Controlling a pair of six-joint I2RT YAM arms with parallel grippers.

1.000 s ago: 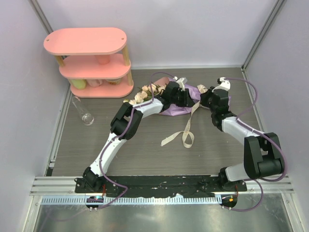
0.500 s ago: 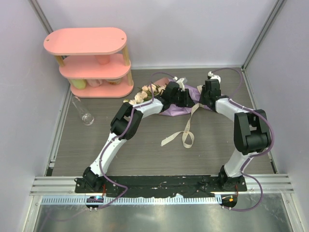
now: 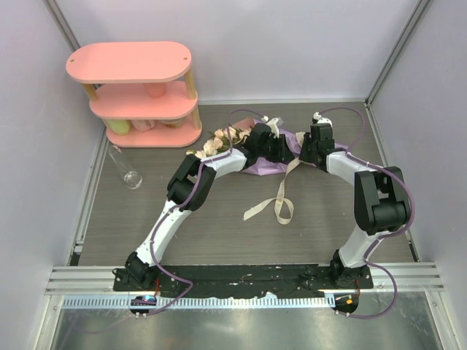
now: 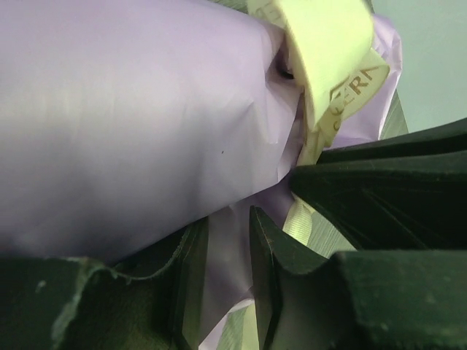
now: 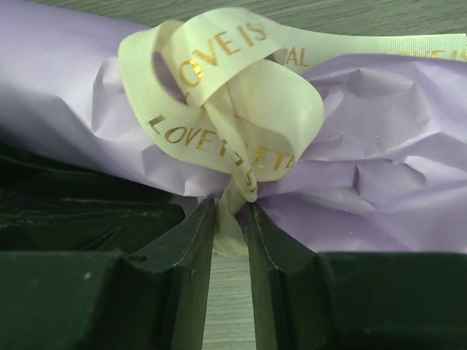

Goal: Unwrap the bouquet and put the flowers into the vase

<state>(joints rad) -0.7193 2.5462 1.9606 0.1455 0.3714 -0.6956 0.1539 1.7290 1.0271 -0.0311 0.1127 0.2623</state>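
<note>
Both sets of jaws are nearly together, and each has something between them. On my left wrist camera the left gripper (image 4: 226, 226) has a fold of the lilac wrapping paper (image 4: 131, 117) pinched between its fingers. On the right wrist camera the right gripper (image 5: 229, 219) is still part open around a strand of the cream ribbon (image 5: 233, 95) that hangs just below the knot. The knot's loops carry gold lettering and sit against the crumpled paper.

From the overhead camera I see the bouquet (image 3: 263, 169) lying on its side on the grey table (image 3: 219, 219), toward the far edge and about mid-width. Both arms meet over it, the left one from the left and the right one from the right. The flowers (image 3: 215, 142) poke out of the wrap at the bouquet's left end, pointing toward the pink shelf (image 3: 142, 95) in the far left corner. One loose ribbon tail runs from the bouquet toward me and lies curled on the table.

The vase (image 3: 128, 171) is at the left side of the table, just nearer than the shelf and well apart from the bouquet. I cannot tell whether it is standing or lying down.
</note>
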